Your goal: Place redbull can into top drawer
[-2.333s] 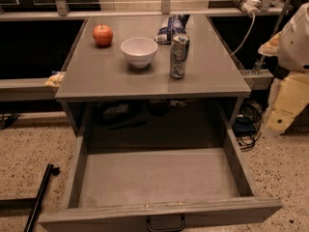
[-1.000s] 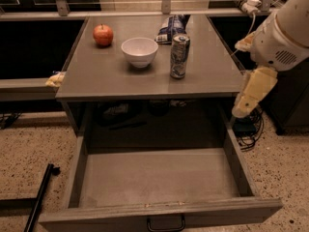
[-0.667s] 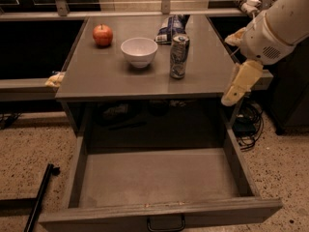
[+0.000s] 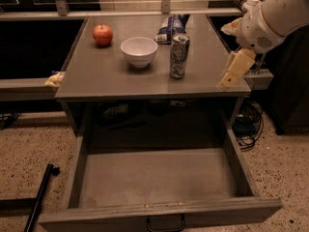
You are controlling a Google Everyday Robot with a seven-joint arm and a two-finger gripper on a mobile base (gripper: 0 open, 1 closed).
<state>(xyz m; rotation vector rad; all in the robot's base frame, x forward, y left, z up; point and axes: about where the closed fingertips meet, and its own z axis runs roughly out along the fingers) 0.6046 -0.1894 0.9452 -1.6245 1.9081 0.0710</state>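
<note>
The redbull can (image 4: pixel 179 55) stands upright on the grey counter (image 4: pixel 96 76), just right of the white bowl (image 4: pixel 139 51). The top drawer (image 4: pixel 159 178) is pulled out wide below the counter, its flat grey floor bare and its dark handle (image 4: pixel 165 224) at the front edge. My gripper (image 4: pixel 227 82) hangs from the white arm at the right, over the counter's right front corner, well to the right of the can and a little lower than its top. It holds nothing.
A red apple (image 4: pixel 102 35) sits at the counter's back left. A blue and white snack bag (image 4: pixel 170 28) lies behind the can. A black pole (image 4: pixel 38 197) lies on the speckled floor at the left. Cables (image 4: pixel 248 122) lie on the floor at the right.
My arm has swung in from the right edge of the view toward the counter. The gripper has moved left and closer to the can. The can, bowl and drawer have not moved.
</note>
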